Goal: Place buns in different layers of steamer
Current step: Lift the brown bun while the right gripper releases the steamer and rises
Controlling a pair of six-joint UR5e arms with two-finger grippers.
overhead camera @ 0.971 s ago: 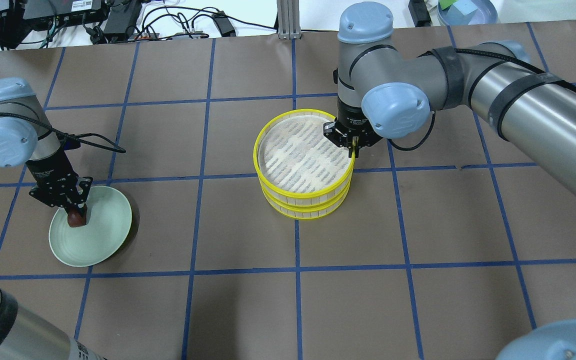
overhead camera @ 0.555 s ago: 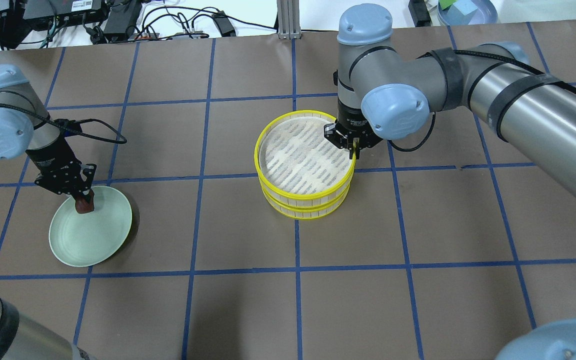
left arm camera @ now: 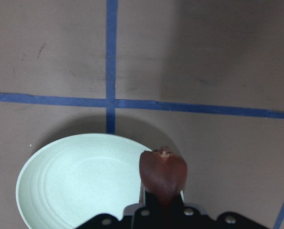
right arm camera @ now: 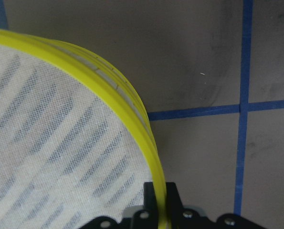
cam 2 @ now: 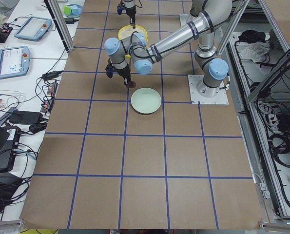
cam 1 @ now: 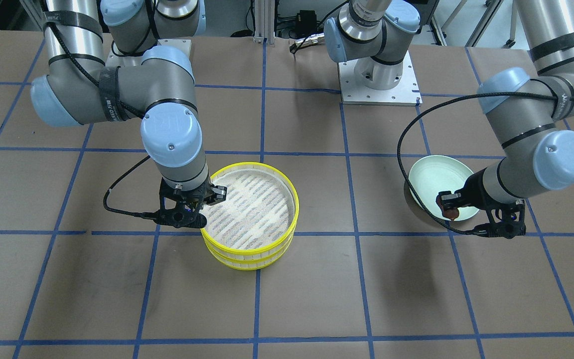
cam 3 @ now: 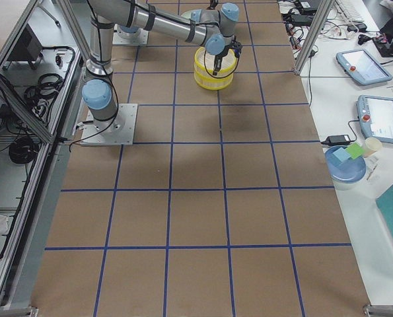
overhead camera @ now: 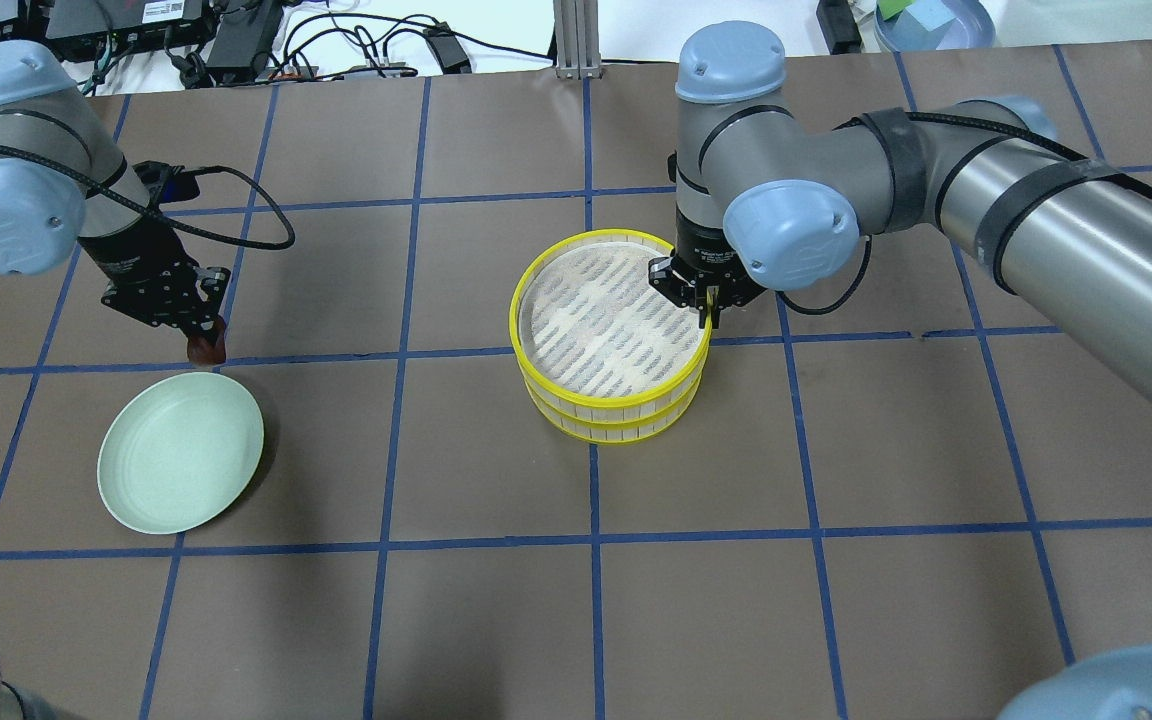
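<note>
Right end effector is clamped on the yellow rim of the top steamer tray, one finger inside the wall and one outside, on the side nearest the right arm. Left end effector is squeezed shut on the dark reddish-brown bun. It hangs in the air above the worktop, near the rim of the pale green plate and well apart from the steamer. The cream-white bun shows in no view.

Biggest worry first: that top tray. It is pinched at a single spot on its edge, so if it goes up, I'd expect the far side to sag and the rim to twist in the pinch. It could also snag the lower steamer tray and drag it across the worktop. In the overhead view the two rims look a touch out of line.

Next, the meeting point. Both arms have business at the steamer, so a bun carried in while the right arm is parked on the rim risks a clash.

Smallest, the bun itself. It looks glossy, and only its upper end is gripped, so a quick swing could let it slide or swivel out.

Its long axis runs along the fingers, close to upright with a slight tilt. The rounded free end points down at the worktop, with a tiny pale mark on its tip in the wrist view. The other end is buried between the fingers.
</note>
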